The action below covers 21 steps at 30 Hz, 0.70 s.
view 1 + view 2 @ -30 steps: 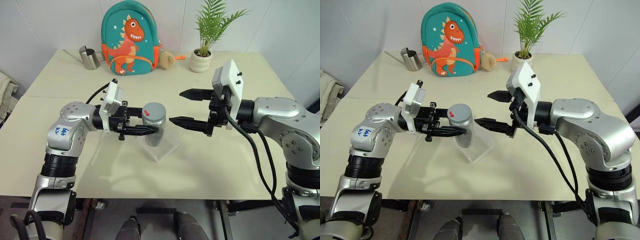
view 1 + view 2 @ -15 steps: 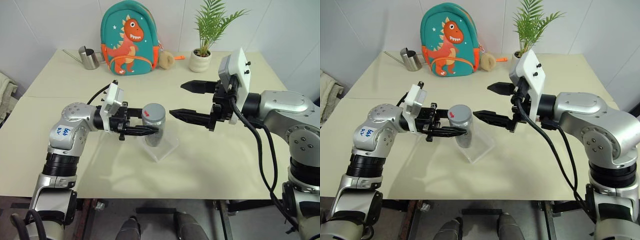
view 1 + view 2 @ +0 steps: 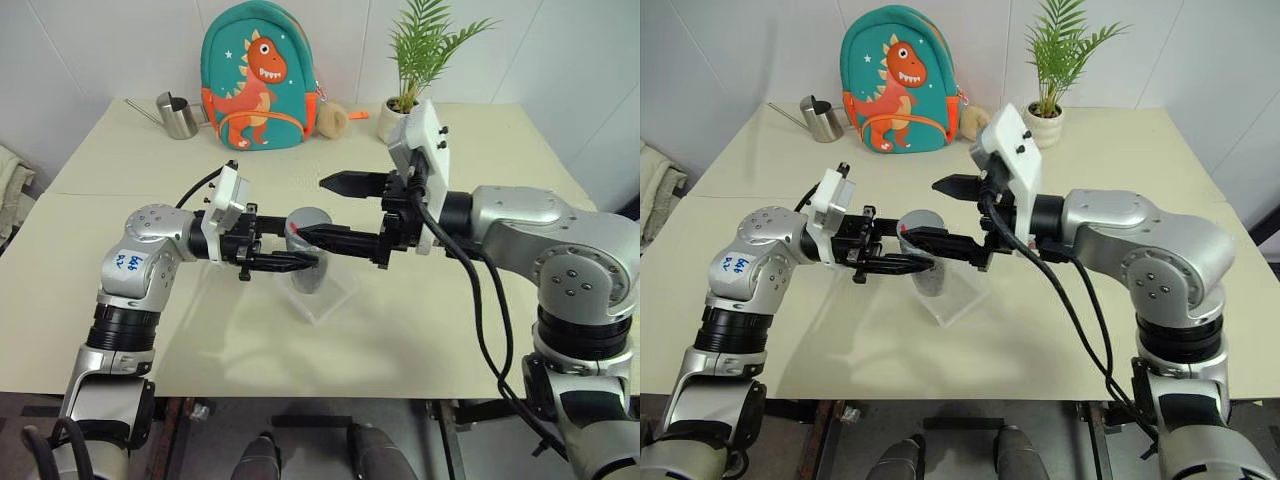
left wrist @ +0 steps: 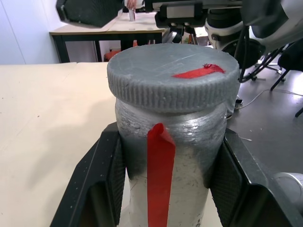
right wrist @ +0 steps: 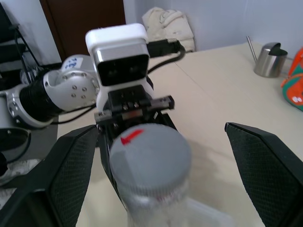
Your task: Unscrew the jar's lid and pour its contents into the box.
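jar [image 4: 165,156] contents hidden (frosted, taped wall)

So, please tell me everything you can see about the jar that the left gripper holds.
The jar is a small cylinder with cloudy clear walls, upright, with a strip of red tape down its side. The grey ribbed lid, marked red on top, is still screwed on. The left gripper clamps its body from both sides and holds it above the clear box. The open right gripper has a finger on either side of the lid, not touching. Contents cannot be made out.

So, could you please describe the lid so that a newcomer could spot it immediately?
Start at the dinosaur backpack on the table's far side and come toward the table's middle. The left tool grips a clear jar there; the lid is its ribbed grey cap with a red mark.
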Tool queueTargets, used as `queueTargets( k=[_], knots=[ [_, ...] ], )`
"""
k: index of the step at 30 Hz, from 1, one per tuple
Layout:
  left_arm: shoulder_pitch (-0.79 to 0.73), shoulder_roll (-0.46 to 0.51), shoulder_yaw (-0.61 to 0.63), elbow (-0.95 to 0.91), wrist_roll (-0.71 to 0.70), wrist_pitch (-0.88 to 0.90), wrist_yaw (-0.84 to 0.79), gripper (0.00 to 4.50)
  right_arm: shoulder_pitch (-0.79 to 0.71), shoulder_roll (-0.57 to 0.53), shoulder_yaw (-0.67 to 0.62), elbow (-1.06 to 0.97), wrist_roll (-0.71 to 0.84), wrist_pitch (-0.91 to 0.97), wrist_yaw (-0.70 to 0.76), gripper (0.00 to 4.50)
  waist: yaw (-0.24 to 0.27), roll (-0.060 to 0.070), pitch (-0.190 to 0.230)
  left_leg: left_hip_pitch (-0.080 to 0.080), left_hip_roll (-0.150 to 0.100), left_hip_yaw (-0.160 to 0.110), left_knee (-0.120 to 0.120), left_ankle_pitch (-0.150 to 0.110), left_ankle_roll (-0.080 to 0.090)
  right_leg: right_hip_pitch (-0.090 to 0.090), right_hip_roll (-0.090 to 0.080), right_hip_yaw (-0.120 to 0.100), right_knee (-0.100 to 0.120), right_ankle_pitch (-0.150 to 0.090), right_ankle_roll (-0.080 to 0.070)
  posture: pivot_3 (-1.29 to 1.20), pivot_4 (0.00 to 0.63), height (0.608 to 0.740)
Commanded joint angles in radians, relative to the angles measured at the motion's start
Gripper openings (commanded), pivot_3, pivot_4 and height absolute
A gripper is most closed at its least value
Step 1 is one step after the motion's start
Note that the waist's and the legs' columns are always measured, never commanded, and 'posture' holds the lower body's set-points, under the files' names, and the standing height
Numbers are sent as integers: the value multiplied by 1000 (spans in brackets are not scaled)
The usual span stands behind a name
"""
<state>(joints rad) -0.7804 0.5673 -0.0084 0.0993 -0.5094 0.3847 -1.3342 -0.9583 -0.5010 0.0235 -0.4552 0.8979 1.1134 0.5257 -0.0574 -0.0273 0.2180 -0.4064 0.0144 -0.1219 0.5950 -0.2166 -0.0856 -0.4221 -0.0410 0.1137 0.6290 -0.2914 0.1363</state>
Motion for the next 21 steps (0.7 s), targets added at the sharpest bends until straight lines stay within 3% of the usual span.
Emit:
queueTargets(
  k=[1,10,21],
  knots=[
    [-29,-1,8,-3,-9,-16,-5,2009,-26,51,12,2,-25,-34,-39,4479,1,0,0,0,0,0,0,0,0,0,0,0,0,0,0,0,150,740],
    [-23,0,10,-15,-10,-15,3,2009,-1,117,55,2,-61,-41,-53,4479,1,0,0,0,0,0,0,0,0,0,0,0,0,0,0,0,150,740],
    [-5,3,12,-43,-16,-9,14,2009,17,66,93,10,-134,-65,8,4479,1,0,0,0,0,0,0,0,0,0,0,0,0,0,0,0,150,740]
  ],
)
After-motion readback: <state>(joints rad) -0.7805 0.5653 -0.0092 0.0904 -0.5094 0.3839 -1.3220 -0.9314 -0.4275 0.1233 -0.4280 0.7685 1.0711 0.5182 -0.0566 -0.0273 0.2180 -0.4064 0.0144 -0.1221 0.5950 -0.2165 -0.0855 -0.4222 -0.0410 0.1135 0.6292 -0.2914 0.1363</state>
